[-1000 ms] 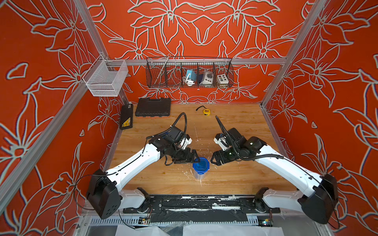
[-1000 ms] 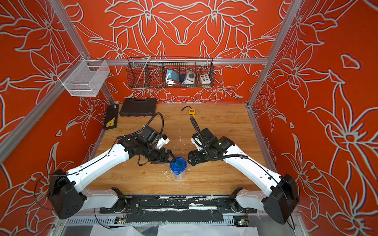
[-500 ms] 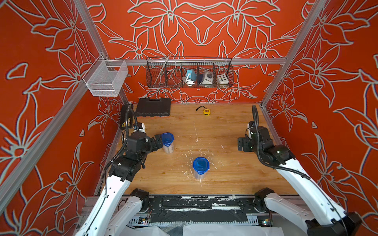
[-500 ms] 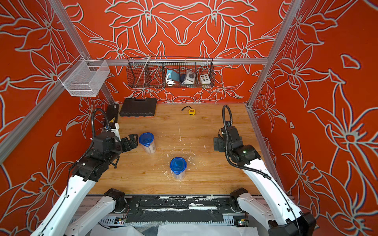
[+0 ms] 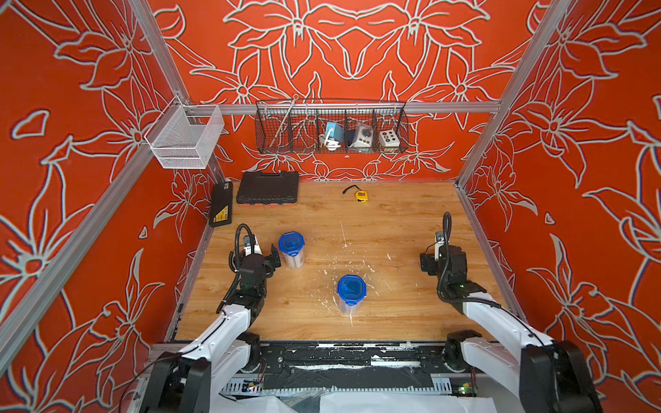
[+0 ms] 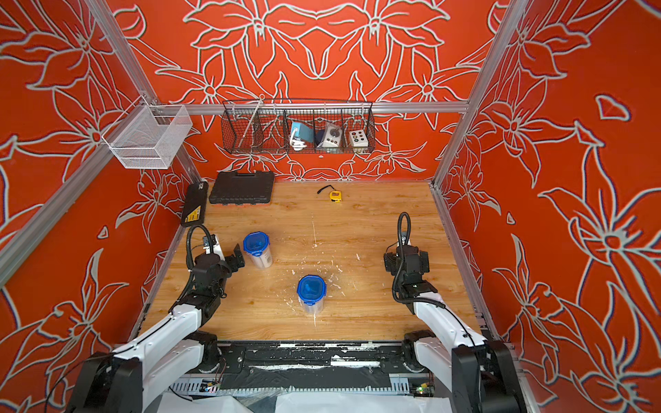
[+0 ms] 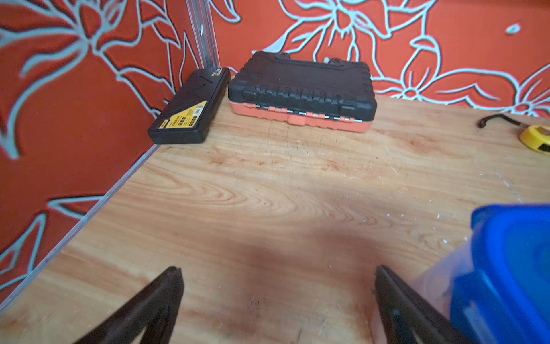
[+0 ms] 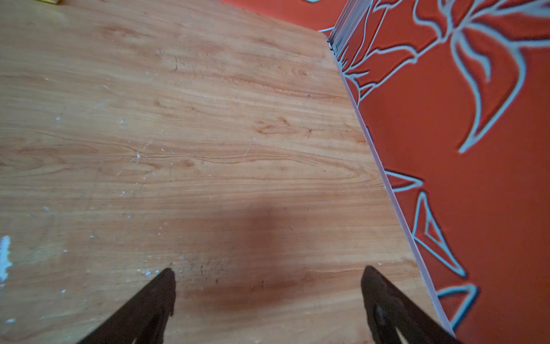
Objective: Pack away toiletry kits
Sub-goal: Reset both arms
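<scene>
Two toiletry kits stand upright on the wooden table, each a clear tub with a blue clip lid. One tub [image 5: 291,248] [image 6: 257,248] is at the left and the other tub [image 5: 351,291] [image 6: 311,293] is near the middle front. My left gripper [image 5: 262,251] [image 6: 226,252] is open just left of the left tub, whose blue lid [image 7: 512,268] shows beside one finger [image 7: 395,300] in the left wrist view. Only bare wood lies between the jaws of that gripper [image 7: 276,286]. My right gripper [image 5: 442,252] [image 6: 406,255] [image 8: 268,277] is open over bare wood near the right wall.
A black tool case [image 5: 268,187] [image 7: 300,89] and a slim black case [image 5: 221,203] [image 7: 190,110] lie at the back left. A yellow tape measure [image 5: 361,195] lies at the back centre. A black wire basket [image 5: 331,130] and a white mesh basket [image 5: 184,137] hang on the walls.
A second ago both grippers were at the middle tub. Both arms have since drawn back to the sides, uncovering the left tub. Both arms have moved back and lower in the last half second.
</scene>
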{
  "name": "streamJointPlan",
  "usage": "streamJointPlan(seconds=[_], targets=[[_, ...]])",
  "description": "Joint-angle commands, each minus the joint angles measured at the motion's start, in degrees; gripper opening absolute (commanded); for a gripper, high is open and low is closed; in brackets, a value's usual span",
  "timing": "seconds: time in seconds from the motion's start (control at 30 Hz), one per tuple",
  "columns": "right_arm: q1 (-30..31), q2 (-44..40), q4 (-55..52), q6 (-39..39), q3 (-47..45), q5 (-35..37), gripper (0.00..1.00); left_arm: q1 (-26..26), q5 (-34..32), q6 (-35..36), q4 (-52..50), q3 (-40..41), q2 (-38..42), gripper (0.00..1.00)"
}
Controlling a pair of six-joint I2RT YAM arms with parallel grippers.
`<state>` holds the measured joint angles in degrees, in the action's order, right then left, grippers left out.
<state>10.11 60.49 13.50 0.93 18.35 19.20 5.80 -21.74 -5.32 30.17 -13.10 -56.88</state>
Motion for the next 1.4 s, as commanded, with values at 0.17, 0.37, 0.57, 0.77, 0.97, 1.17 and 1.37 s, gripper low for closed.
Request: streamJointPlan(seconds=[0.17,0.37,0.57,0.77,0.97,1.17,1.37], targets=[[-3.66,11.77,24.08,-0.17,0.79,-4.16,0.98,-1.8,2.89,1.03,26.14,2.6,-14.94,0.98],[-4.45,19.18,29.96,-0.91,0.89,-3.81,0.98,-1.94,5.73,1.88,31.99,3.63,-21.14,0.98],[-4.69,20.54,31.04,-0.88,1.03,-4.32,0.98,-1.94,6.5,2.44,34.04,4.31,-21.73,0.98],[-5.02,20.37,30.71,-1.02,1.07,-4.7,0.98,-1.14,9.52,4.79,41.04,6.93,-24.45,0.98],[-5.1,20.18,30.8,-1.02,0.9,-4.9,0.98,-1.14,9.69,4.79,40.55,7.17,-23.8,0.98],[-5.14,20.19,30.82,-1.02,0.9,-4.88,0.98,-1.14,9.74,4.79,40.08,6.91,-23.74,0.98],[-5.18,20.2,31.07,-1.03,0.82,-4.88,0.98,-1.14,9.79,4.79,40.39,7.03,-23.73,0.98]])
